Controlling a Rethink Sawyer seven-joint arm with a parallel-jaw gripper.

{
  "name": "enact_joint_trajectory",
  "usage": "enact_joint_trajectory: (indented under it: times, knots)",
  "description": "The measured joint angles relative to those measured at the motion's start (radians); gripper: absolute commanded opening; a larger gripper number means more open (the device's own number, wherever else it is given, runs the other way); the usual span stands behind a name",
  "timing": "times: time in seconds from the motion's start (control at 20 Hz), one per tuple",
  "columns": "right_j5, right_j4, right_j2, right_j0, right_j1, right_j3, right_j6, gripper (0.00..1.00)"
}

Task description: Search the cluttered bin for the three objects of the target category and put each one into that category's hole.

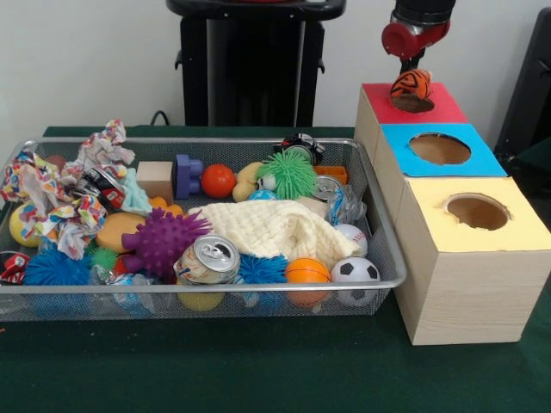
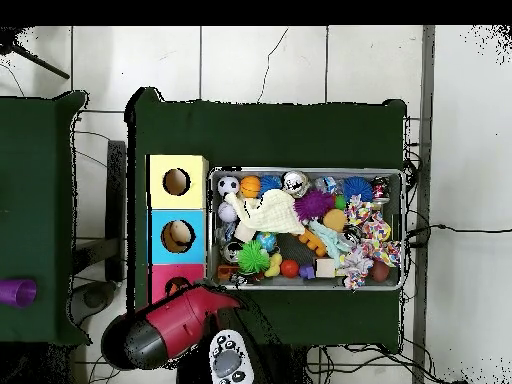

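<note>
A dark green cloth is covering the table (image 1: 258,370). The gripper (image 1: 411,64) is hanging over the red box (image 1: 430,107), cut off at the top; it is closed. An orange striped ball (image 1: 411,84) is held in its fingers just above the red hole. The wire bin (image 1: 379,249) is holding a cream cloth (image 1: 275,228), a purple spiky ball (image 1: 162,239), and a can (image 1: 209,260). The blue box (image 1: 439,148) and yellow box (image 1: 476,211) are standing alongside.

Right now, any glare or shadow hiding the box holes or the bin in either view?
Front view: even light, only a small glint on the can top; the striped ball in the gripper covers part of the red hole; the yellow hole is shadowed inside. Overhead view: no glare on the bin; the arm overlaps the red box.
</note>
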State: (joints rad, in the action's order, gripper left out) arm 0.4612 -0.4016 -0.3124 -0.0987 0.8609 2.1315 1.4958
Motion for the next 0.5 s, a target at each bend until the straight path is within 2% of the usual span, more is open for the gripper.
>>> enact_joint_trajectory:
  times: [0.5]
  knots:
    - [0.003,0.013,0.006,0.003,-0.001,-0.002,0.000,0.00]
